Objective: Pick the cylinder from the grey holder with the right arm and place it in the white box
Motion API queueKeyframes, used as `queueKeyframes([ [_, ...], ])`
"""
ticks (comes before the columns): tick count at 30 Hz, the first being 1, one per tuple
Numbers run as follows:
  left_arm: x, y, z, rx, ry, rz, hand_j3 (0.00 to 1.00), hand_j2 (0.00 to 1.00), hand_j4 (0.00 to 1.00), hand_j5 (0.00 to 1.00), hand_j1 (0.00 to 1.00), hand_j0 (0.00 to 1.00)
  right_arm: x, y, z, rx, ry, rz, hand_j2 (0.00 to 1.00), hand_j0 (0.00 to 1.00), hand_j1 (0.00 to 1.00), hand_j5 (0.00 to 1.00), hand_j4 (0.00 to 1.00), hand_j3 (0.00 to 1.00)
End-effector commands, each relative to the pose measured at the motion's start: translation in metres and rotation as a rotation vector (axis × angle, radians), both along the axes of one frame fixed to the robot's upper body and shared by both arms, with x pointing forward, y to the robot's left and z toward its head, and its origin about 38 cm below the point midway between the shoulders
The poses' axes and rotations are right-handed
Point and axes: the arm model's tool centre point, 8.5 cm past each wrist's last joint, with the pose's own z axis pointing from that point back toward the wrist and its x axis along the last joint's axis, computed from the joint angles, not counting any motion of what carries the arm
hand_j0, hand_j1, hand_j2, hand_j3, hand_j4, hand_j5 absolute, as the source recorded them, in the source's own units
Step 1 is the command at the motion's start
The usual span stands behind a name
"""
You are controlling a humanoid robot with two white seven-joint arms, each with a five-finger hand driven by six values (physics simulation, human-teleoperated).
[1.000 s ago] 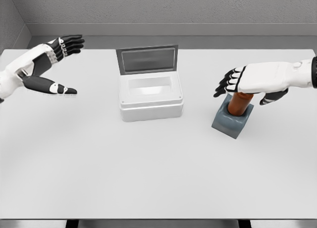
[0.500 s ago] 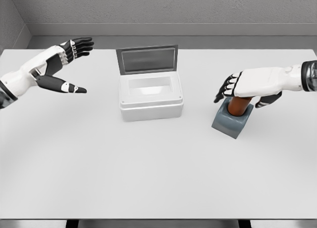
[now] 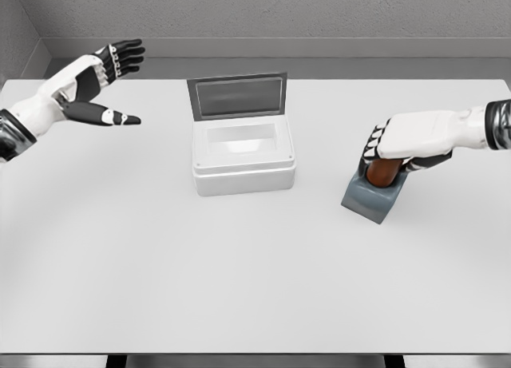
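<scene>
A brown cylinder point(image 3: 382, 172) stands in the grey holder point(image 3: 368, 200) on the right of the white table point(image 3: 239, 264). My right hand point(image 3: 393, 155) lies over the cylinder's top, fingers curled down on its left side and thumb on its right, so only the lower part of the cylinder shows. The white box point(image 3: 243, 159) sits at the table's middle back, its grey lid point(image 3: 237, 95) raised upright behind the open cavity. My left hand point(image 3: 102, 85) hovers above the far left of the table, open and holding nothing.
A grey wall runs behind the table's far edge. The table's front edge is at the bottom of the view. Bare tabletop separates the holder from the box.
My right hand has dropped onto the cylinder and its fingers have gone from spread to curled around it. The left hand has lifted and drifted slightly toward the back left.
</scene>
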Motion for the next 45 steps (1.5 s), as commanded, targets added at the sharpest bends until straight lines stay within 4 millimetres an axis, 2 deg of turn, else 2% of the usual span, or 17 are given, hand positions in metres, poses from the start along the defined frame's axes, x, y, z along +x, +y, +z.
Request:
queueKeyframes([
  [1,0.0,-0.002,-0.004,-0.007,0.01,-0.003,1.0,1.0,1.0,1.0,1.0,1.0,-0.001,-0.001,-0.001,-0.011,-0.003,0.004,0.59,0.59,0.59,0.59,0.59,0.59],
  [11,0.003,-0.01,-0.002,-0.023,0.004,-0.014,1.0,1.0,1.0,1.0,1.0,1.0,-0.002,0.001,0.009,-0.01,-0.026,0.015,0.5,0.5,0.5,0.5,0.5,0.5],
  [18,0.003,-0.011,-0.002,-0.024,0.003,-0.016,1.0,1.0,1.0,1.0,1.0,1.0,-0.004,0.005,0.026,-0.009,-0.066,0.035,0.5,0.5,0.5,0.5,0.5,0.5],
  [27,0.003,-0.011,0.0,-0.025,-0.001,-0.017,1.0,1.0,1.0,1.0,1.0,1.0,0.0,0.012,0.038,-0.002,-0.093,0.048,0.5,0.5,0.5,0.5,0.5,0.5],
  [31,0.003,-0.011,0.0,-0.025,-0.001,-0.017,1.0,1.0,1.0,1.0,1.0,1.0,0.004,0.021,0.038,0.007,-0.095,0.066,0.5,0.5,0.5,0.5,0.5,0.5],
  [34,0.003,-0.011,0.0,-0.025,-0.001,-0.017,1.0,1.0,1.0,1.0,1.0,1.0,0.017,0.032,0.035,0.021,-0.089,0.064,0.5,0.5,0.5,0.5,0.5,0.5],
  [45,0.005,-0.017,0.002,-0.034,-0.008,-0.024,1.0,1.0,1.0,1.0,1.0,1.0,0.03,0.055,0.045,0.042,-0.114,0.092,0.5,0.5,0.5,0.5,0.5,0.5],
])
